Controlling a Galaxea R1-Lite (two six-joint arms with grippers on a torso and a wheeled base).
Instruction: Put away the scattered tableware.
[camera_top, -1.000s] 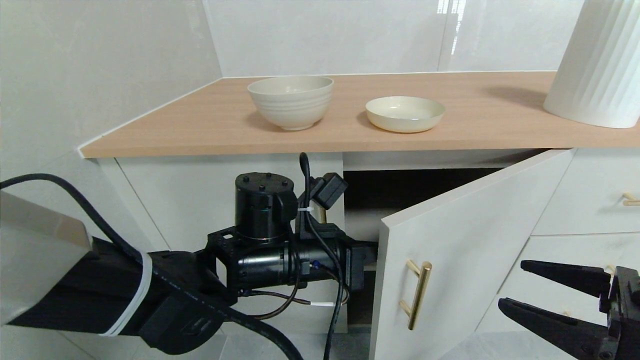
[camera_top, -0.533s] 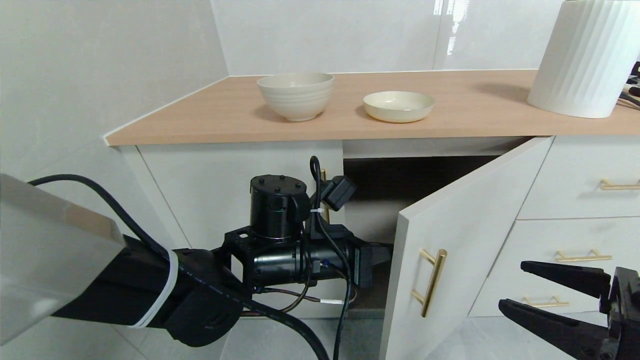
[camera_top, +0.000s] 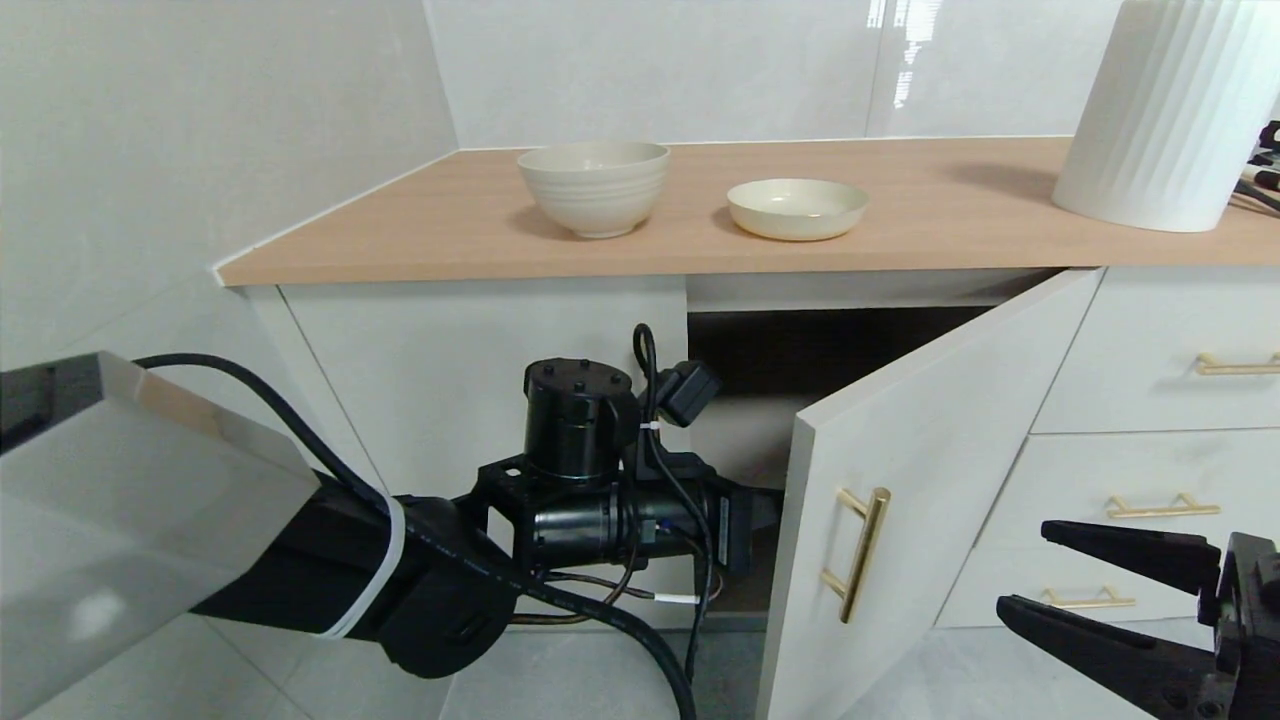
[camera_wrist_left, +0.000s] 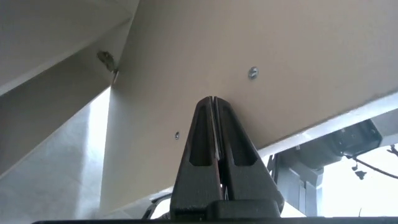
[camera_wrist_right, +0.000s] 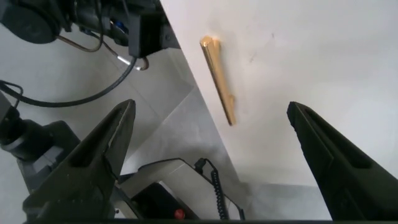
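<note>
**Head view.** A smooth, wood-grain counter (camera_top: 930, 215) runs across the twelve o'clock band, its front edge square. On it stands a deep cream bowl (camera_top: 594, 188), round and glossy, with fine ribs around its wall. At the bowl's three o'clock, apart from it, sits a shallow cream dish (camera_top: 797, 208) with a low, plain rim. A tall white fluted container (camera_top: 1165, 115) stands at two o'clock. Below the counter a matte white cabinet door (camera_top: 930, 450) hangs open, carrying a brass bar handle (camera_top: 855, 553). White drawers (camera_top: 1150, 390) with brass pulls lie at its three o'clock. The black left arm (camera_top: 600, 500), wrapped in cables, comes in from eight o'clock and ends at the door's edge, which hides its fingers. The right gripper (camera_top: 1022, 568) sits at four o'clock, its tapered black fingers spread, holding nothing.

**Left wrist view.** The left gripper (camera_wrist_left: 212, 106) has its two dark fingers pressed flat together, with nothing between them. It points at a plain beige panel (camera_wrist_left: 298, 56) studded with small screws (camera_wrist_left: 252, 73).

**Right wrist view.** The spread fingers frame the door's white face and the slim, round brass handle, which lies between them but beyond their tips.
</note>
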